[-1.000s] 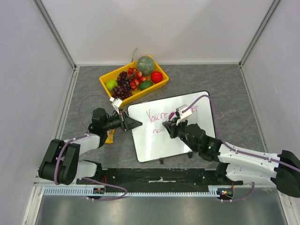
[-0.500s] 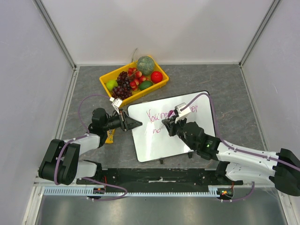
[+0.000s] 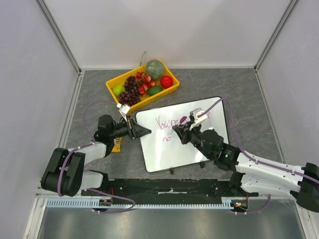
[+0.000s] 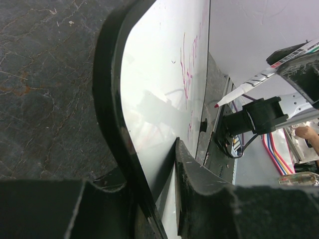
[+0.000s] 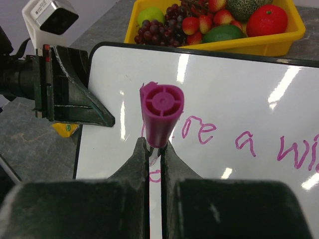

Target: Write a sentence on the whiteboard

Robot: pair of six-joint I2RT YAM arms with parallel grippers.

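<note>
Grey stone-patterned counter carries the whiteboard, propped at a slant just beyond both arm bases, with magenta writing along its far edge and a second line started beneath. Left gripper has its jaws pinched on the board's left rim, and that clamp should hold firm while the right gripper, jaws closed narrowly on the magenta marker, writes in short strokes under light, even pressure. Whether the tip touches the surface I cannot tell, so contact wants easing down, not pressing.

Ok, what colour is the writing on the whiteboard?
Magenta-pink writing on the whiteboard, clearest from the right wrist.
</note>
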